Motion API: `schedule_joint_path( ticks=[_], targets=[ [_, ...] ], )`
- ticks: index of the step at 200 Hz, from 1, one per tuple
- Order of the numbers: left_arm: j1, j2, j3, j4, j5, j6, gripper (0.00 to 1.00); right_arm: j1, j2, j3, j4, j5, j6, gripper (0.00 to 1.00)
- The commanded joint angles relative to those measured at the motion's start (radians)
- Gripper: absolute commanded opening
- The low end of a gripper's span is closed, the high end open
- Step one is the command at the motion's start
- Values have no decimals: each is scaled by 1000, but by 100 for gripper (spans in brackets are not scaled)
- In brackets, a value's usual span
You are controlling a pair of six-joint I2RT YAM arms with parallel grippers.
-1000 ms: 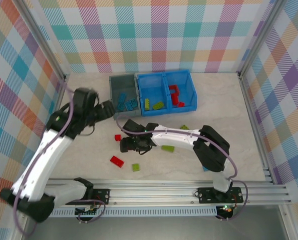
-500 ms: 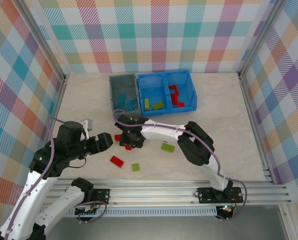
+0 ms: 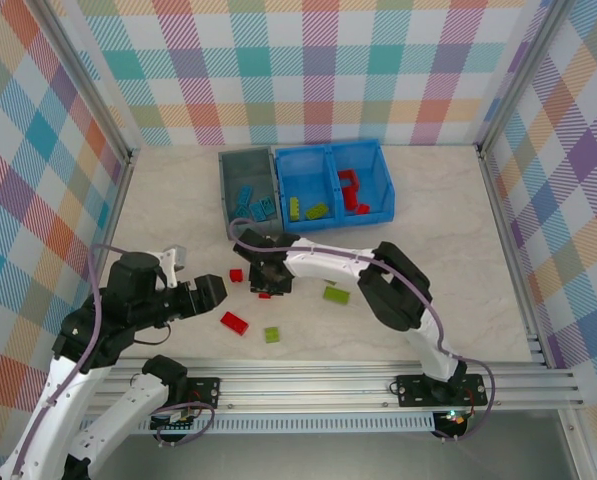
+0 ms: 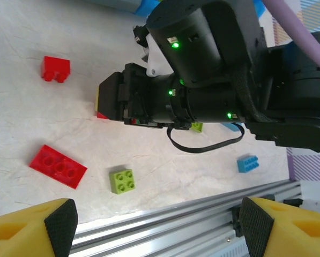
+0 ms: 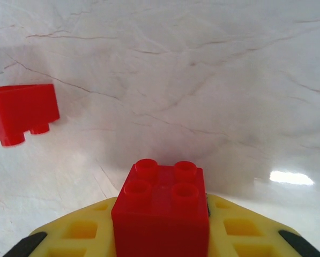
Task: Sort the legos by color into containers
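Moved: left end effector [image 3: 213,293] back from grey bin [image 3: 228,180] to near left; right end effector [image 3: 266,282] has closed.
Right end effector: gripping red brick [image 5: 161,206] over the surface [image 3: 458,220], near small red brick [image 3: 236,275].
Left end effector: spread wide, empty, beside flat red brick [image 3: 234,322].

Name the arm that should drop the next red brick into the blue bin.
Right. The right gripper clamps a red brick in front of the grey bin; the blue bin's right compartment holds the reds. The left gripper hangs open and empty, farther off to the left.
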Motion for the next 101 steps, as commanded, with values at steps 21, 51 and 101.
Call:
schedule_joint_path(
  ticks=[21, 51, 101],
  targets=[
    [-20, 187, 112, 131, 133, -45, 81, -94, -403, -188, -78, 176, -127, 27],
    [-198, 380, 230, 238, 6, -55, 81, -295, -544, -251, -124, 177, -283, 28],
    [-463, 666, 293, 511, -337, -136, 78, -569, -356, -69, -146, 212, -480, 29]
  ],
)
